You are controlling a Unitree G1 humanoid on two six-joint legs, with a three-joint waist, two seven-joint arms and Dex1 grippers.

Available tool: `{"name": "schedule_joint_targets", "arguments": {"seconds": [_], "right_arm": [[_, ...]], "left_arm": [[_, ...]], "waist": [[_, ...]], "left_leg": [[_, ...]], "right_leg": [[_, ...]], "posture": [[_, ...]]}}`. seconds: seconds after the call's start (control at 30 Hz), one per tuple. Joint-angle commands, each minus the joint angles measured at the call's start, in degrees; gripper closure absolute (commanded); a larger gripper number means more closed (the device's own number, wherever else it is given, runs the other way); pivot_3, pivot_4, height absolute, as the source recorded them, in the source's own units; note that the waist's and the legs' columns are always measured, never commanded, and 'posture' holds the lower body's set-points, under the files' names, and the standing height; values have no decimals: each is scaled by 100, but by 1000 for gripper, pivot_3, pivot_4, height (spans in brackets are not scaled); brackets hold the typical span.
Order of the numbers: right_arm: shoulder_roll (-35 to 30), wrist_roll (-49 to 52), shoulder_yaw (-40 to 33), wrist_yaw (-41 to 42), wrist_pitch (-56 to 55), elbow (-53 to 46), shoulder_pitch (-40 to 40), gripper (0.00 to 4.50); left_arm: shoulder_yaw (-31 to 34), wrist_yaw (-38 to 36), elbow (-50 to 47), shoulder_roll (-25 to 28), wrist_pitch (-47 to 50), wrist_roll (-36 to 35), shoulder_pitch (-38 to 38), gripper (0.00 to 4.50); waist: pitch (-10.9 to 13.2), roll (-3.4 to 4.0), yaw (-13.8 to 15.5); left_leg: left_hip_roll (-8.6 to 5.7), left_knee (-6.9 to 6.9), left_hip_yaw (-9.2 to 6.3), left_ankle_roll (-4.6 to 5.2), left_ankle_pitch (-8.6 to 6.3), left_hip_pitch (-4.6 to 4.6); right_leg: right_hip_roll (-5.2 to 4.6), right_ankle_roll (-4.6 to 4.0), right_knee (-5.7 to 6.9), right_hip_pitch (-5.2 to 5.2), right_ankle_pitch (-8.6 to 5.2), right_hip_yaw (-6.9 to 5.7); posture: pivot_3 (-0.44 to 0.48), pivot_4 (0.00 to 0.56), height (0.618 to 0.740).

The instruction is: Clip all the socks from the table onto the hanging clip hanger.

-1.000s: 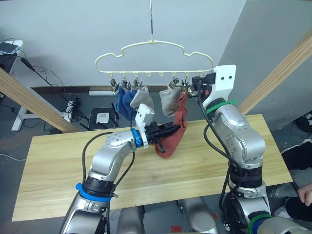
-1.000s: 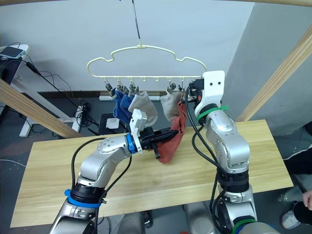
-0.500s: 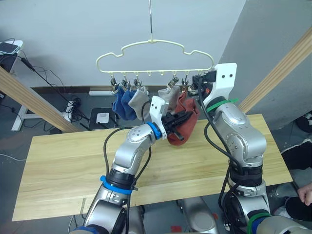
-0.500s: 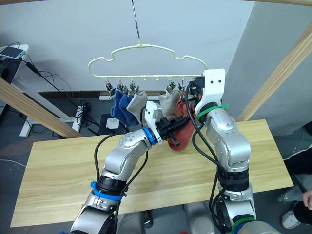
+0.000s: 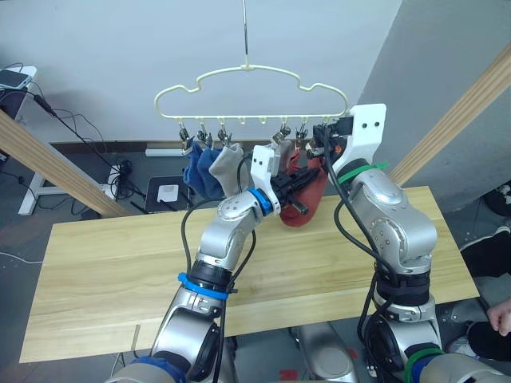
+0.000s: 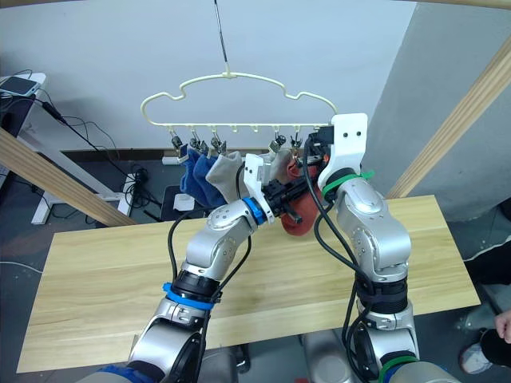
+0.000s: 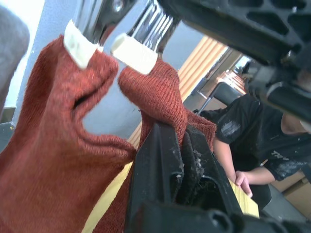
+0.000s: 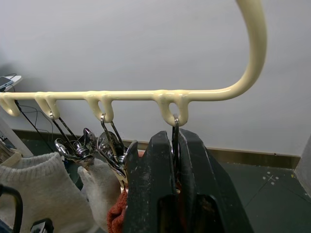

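Note:
The pale-yellow clip hanger (image 5: 251, 72) hangs over the wooden table (image 5: 104, 255). Two blue socks (image 5: 198, 171) and a grey sock (image 5: 229, 162) hang from its left clips, and another grey sock (image 5: 279, 152) hangs near the middle. My left gripper (image 5: 299, 182) is shut on a rust-red sock (image 5: 310, 199), lifted up under the right-end clip. In the left wrist view the sock's (image 7: 48, 145) top edge touches the clip's two white pads (image 7: 133, 53), which stand apart. My right gripper (image 8: 173, 138) is shut on that last clip (image 8: 174, 127), squeezing it.
Slanted wooden poles (image 5: 48, 163) (image 5: 455, 120) flank the table on both sides. Cables and a power strip (image 5: 112, 179) lie on the floor behind it. A person's hand (image 5: 501, 317) shows at the right edge.
My left gripper has carried the rust-red sock up and to the right, from above the table to just under the right-end clip. The right gripper has stayed on the clip.

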Motion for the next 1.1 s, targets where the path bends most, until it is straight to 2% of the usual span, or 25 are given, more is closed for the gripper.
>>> {"name": "schedule_joint_targets", "arguments": {"seconds": [0.03,0.37,0.47,0.67,0.7,0.87,0.97,1.03,1.1], "right_arm": [[-4,39,-24,-24,11,-334,-2,4500],[39,48,-44,-87,122,-341,23,4500],[78,86,-80,-111,114,-364,29,3682],[8,159,-60,-41,170,-530,92,1460],[-74,245,-76,65,243,-691,161,1460],[-520,683,-174,544,558,-1431,533,1400],[-893,938,-280,831,771,-1791,767,752],[-1176,1089,-336,1041,846,-1969,876,84],[-1491,1206,-408,1247,888,-2073,967,0]], "left_arm": [[32,41,-112,-78,-98,-38,-54,4485],[148,177,-97,-168,-65,-70,-167,4485],[156,188,-106,-180,-48,-73,-184,4500],[91,223,-121,-162,-77,12,-157,4500],[-4,92,-167,-56,-117,78,-93,4500],[-385,-450,-315,601,-461,459,170,3087],[-548,-903,-434,1090,-740,613,319,2175],[-582,-1143,-577,1362,-832,630,412,1580],[-554,-1394,-806,1624,-793,555,526,946]], "waist": [[0,0,-10],[0,0,-24],[1,0,-28],[2,0,-53],[2,0,-53],[3,2,-74],[5,5,-83],[6,5,-83],[5,6,-76]], "left_leg": [[0,0,0,0,0,0],[0,0,0,0,0,0],[0,0,-1,0,0,0],[0,-2,0,0,0,0],[0,-3,0,0,0,0],[0,-9,1,0,0,0],[3,-13,0,-1,0,2],[3,-13,1,0,0,3],[2,-12,1,0,0,2]], "right_leg": [[0,0,0,0,0,0],[0,2,0,0,-1,0],[0,2,0,0,-1,0],[0,3,-1,0,-1,0],[0,3,-2,0,-2,0],[0,6,-6,-1,-3,2],[2,5,-5,-1,-4,1],[1,5,-4,-2,-4,1],[0,5,-5,-1,-4,1]], "posture": [[-342,318,732],[-339,322,732],[-340,322,732],[-335,325,732],[-335,325,732],[-334,326,732],[-330,325,732],[-328,323,732],[-319,319,732]]}}
